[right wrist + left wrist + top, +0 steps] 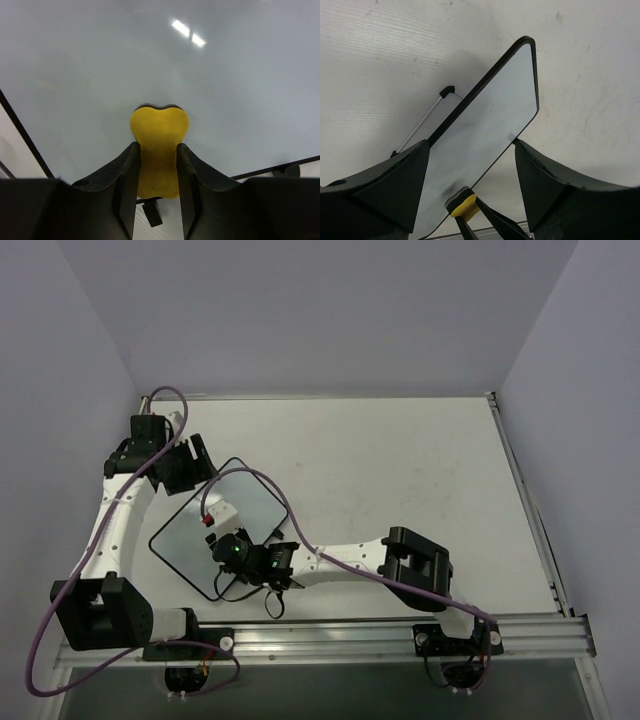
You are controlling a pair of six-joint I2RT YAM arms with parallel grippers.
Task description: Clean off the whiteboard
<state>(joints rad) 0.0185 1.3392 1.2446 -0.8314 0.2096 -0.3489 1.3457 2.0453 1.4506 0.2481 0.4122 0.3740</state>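
**Whiteboard** (pixel 185 540): on the table (pixel 400 460), left of centre in the top view. Its long axis slants from upper right to lower left.

**Right gripper** (pixel 156 147): clenched on a yellow eraser block (pixel 159 125), which sits near the board's lower-right long edge. Bare board lies ahead of it, toward the frame top in its wrist view.

**Left gripper** (pixel 195 475): fingers released, spread either side of the board's upper-left corner.

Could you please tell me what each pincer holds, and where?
Right pincer grips the yellow eraser by its narrow rear end; left pincer straddles the whiteboard, grip unclear.
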